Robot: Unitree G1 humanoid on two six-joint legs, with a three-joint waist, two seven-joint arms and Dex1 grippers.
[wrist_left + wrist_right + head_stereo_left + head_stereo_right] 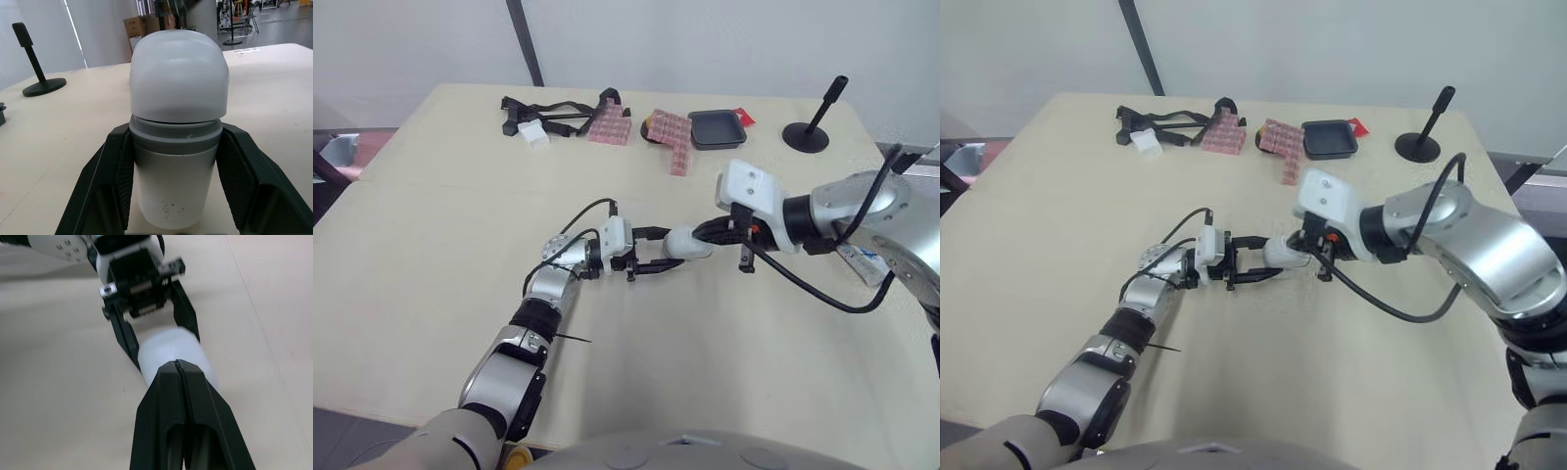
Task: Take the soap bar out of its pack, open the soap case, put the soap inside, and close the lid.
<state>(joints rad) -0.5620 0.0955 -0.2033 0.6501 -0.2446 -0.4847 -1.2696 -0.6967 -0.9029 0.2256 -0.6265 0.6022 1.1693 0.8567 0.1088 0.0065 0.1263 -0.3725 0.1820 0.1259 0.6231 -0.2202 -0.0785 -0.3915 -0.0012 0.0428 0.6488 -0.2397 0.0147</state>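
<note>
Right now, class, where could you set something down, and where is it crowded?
Bare: beige tabletop left of the left hand, which grips the white rounded case, and nearer than the right hand. Crowded: the far edge, black straps to square black tray.

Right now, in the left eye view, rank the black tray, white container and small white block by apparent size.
1-2. Black tray and white container: about alike; the container is nearer and partly hidden, so unranked.
3. Small white block: clearly smallest.

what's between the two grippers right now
The white soap case. The left gripper clamps its grey-banded body, and the right gripper, fingers shut, is just above its rounded end. The eye views and both wrist views show this.
</note>
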